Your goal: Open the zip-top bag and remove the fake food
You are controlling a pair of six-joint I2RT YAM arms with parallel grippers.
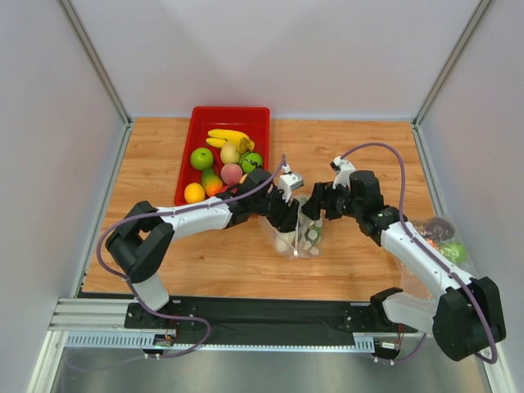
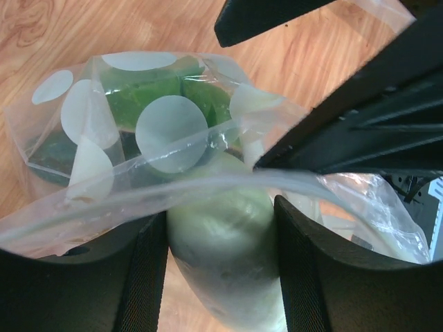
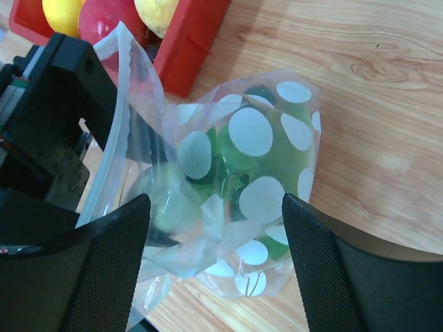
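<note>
One zip-top bag (image 3: 250,133) upright, right end effector (image 3: 213,202) spread, left end effector (image 2: 220,216) unclear

The left end effector (image 2: 221,228) pinches a pale fake food piece (image 2: 221,283), the dotted zip-top bag (image 2: 166,131) film stretched across it, tabletop (image 2: 69,28) beyond.

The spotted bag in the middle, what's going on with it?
Both arms are at the zip-top bag, which holds green toy food. The left claw appears to grip a pale green piece at the bag's mouth. The right claw is open, its fingers either side of the bag.
</note>
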